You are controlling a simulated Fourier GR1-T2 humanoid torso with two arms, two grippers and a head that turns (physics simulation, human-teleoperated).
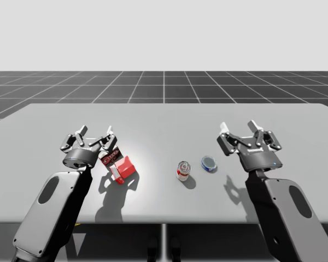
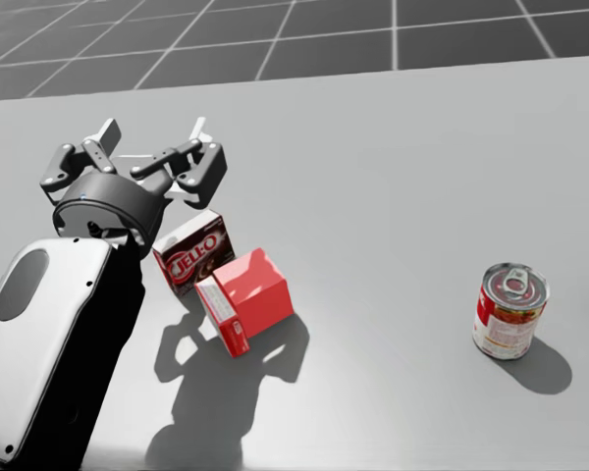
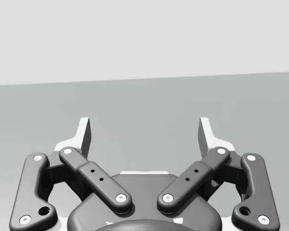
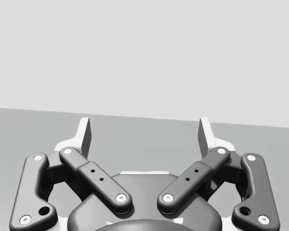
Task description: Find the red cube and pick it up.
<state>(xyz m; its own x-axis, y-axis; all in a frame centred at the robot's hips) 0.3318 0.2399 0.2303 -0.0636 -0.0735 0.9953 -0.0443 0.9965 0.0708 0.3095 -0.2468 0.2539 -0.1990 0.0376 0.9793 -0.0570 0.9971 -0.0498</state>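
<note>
Left gripper [image 2: 153, 137] wide open, empty, poised over grey table [image 1: 164, 117], right gripper [image 1: 238, 126] equally open, empty, red cube [image 2: 258, 288] resting on table near left gripper, touching dark red box [image 2: 190, 253], red can [image 2: 509, 310] upright mid-table, blue can [image 1: 209, 163] beside it

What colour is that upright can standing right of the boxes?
The can is red and white with a silvery top, clearest in the head view.

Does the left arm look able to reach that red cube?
Probably yes: my left tool is open close by the red cube, whose top is bare, though a dark red box sits right beside it.
</note>
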